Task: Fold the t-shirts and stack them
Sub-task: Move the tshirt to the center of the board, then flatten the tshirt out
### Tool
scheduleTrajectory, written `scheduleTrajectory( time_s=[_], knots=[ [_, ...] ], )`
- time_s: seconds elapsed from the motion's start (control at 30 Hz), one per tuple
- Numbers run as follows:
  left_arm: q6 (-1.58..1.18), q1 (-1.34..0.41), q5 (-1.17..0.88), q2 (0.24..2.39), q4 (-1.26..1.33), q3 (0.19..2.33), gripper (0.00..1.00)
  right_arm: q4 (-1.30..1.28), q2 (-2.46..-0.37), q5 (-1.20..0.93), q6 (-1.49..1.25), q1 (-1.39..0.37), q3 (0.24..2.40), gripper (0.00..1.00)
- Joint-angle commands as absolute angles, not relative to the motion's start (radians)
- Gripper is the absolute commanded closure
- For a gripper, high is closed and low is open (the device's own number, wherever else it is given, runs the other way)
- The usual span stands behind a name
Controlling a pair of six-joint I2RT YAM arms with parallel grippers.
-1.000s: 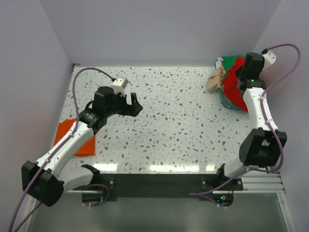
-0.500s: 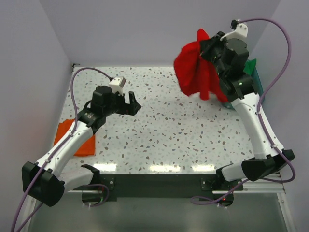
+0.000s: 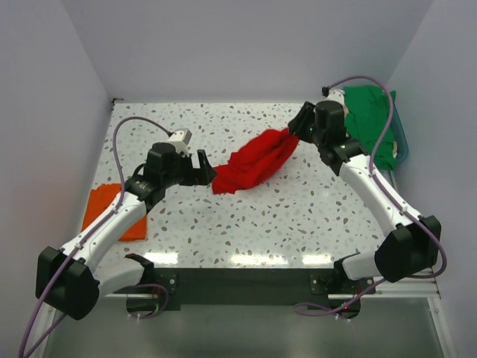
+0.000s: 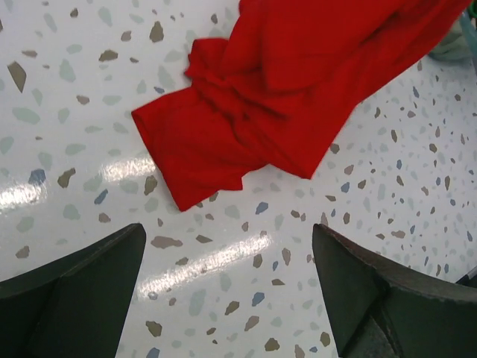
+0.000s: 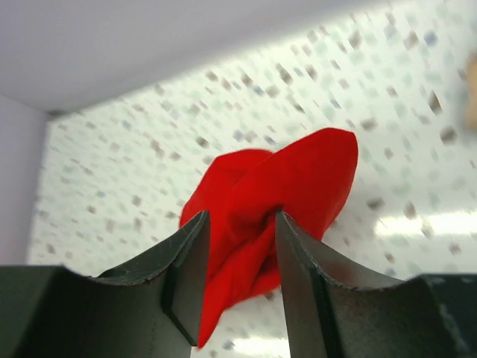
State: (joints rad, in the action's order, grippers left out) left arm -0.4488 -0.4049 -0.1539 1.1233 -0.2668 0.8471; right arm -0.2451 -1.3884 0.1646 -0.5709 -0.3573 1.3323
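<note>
**On the counter, mid-span: red t-shirt being laid out, fold not yet begun**

Across the middle of the counter a crumpled red t-shirt is draped. Its far end is bunched at the right gripper and its near end lies just beside the left gripper. The step is judged to be the lay-down ahead of folding.

The left gripper is held spread wide and empty. The right gripper's jaws are seen part-way apart with red cloth between them; whether that cloth is clamped cannot be told.

Next, the shirt would need to be let go fully and pulled flat, probably with an edge taken by each gripper.

An orange t-shirt lying flat at the left edge and a green t-shirt over the teal basket are shown only by the top view. The creased hem by the left gripper is shown clearly only by the left wrist view, and the cloth between the right jaws only by the right wrist view.
</note>
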Motion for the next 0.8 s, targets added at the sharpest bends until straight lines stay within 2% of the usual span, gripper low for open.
scheduleTrajectory(
  time_s=[0.0,0.13,0.43,0.77],
  knots=[
    [-0.541,-0.396,-0.134,1.118,-0.184,0.779,0.02,-0.202,-1.359,0.133,-0.62,-0.322,1.23,0.54],
    [-0.61,-0.397,-0.094,1.112,-0.118,0.686,0.02,-0.186,-1.353,0.054,-0.646,-0.328,1.126,0.51],
    [-0.672,-0.396,-0.043,1.129,-0.072,0.637,0.05,-0.184,-1.364,0.054,-0.657,-0.342,0.925,0.49],
    [-0.753,-0.362,-0.078,1.17,0.061,0.549,0.07,-0.166,-1.414,0.066,-0.647,-0.342,0.868,0.48]
  ],
)
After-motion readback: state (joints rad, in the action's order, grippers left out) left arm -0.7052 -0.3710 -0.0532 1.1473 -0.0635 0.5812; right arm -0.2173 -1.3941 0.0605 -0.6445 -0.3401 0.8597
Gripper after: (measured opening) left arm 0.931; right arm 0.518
